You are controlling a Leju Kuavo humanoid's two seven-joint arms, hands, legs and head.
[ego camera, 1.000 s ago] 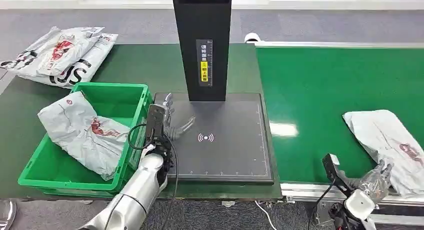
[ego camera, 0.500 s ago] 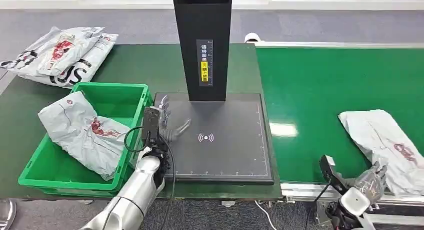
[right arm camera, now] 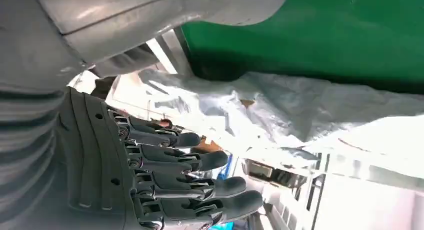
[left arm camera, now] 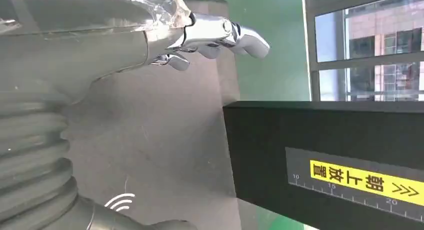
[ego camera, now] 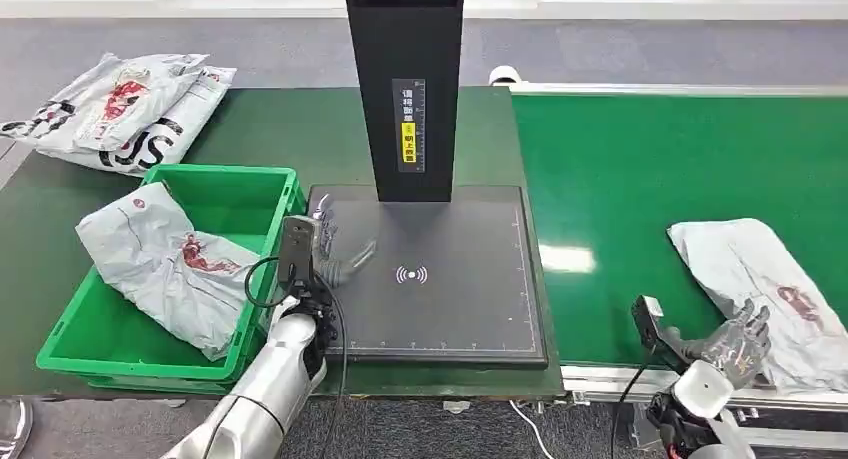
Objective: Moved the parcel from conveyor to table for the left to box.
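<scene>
A grey plastic-wrapped parcel (ego camera: 760,284) (right arm camera: 280,115) lies on the green conveyor (ego camera: 650,179) at its near right edge. My right hand (ego camera: 738,337) (right arm camera: 165,180) is at the parcel's near edge with its fingers spread and nothing in them. My left hand (ego camera: 335,244) (left arm camera: 200,34) hovers open over the left side of the dark scanner pad (ego camera: 450,279), beside the green box (ego camera: 255,194). Inside that box lies another grey parcel (ego camera: 170,264).
A black scanner column (ego camera: 403,79) (left arm camera: 325,165) rises from the back of the pad. Several more grey parcels (ego camera: 125,104) are piled at the table's far left. The conveyor's metal frame (ego camera: 600,379) runs along its near edge.
The parcel on the conveyor has drifted left, toward the pad. My right hand has shifted left and lifted its fingers beside it. My left hand has eased slightly left.
</scene>
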